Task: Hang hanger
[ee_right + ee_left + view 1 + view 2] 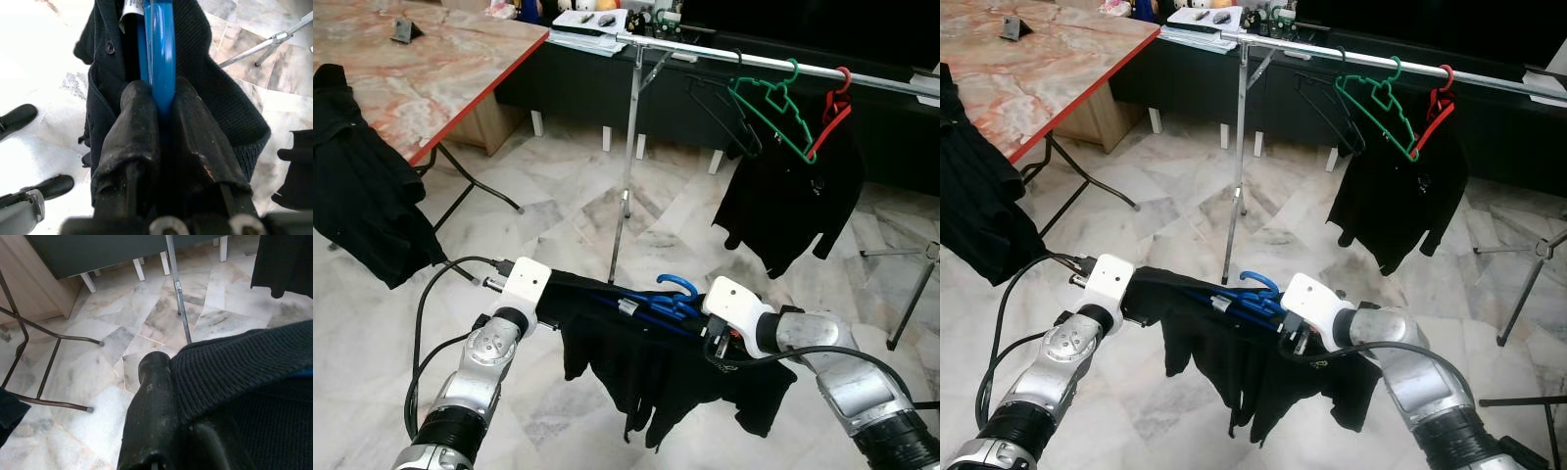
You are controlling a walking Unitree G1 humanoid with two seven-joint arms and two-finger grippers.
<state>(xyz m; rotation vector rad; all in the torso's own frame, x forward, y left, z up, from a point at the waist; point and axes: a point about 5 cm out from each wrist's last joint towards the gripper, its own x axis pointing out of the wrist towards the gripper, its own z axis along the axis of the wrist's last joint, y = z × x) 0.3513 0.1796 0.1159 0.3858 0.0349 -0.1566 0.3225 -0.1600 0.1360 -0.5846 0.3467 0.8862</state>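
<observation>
Both arms are raised in front of the robot, holding a blue hanger (668, 300) with a black garment (651, 377) draped over it, low over the marble floor (568, 211) and well short of the clothes rail (773, 64). The right gripper (162, 105) has its 2 fingers clamped on the blue hanger's bar, with the dark knit cloth bunched on either side. The left gripper (161, 382) is at the other end of the garment; 1 black finger lies against the knit fabric, but whether it is closed on the cloth I cannot tell, because the cloth covers the other finger.

The rail runs across the back on a thin metal stand (626, 166). On it hang a black hanger (724, 113), a green hanger (773, 113) and a red hanger (830, 113) carrying another black garment (793, 201). A marble-topped table with a red edge (431, 73) stands at the left, with dark clothing (362, 196) hanging off its near side
</observation>
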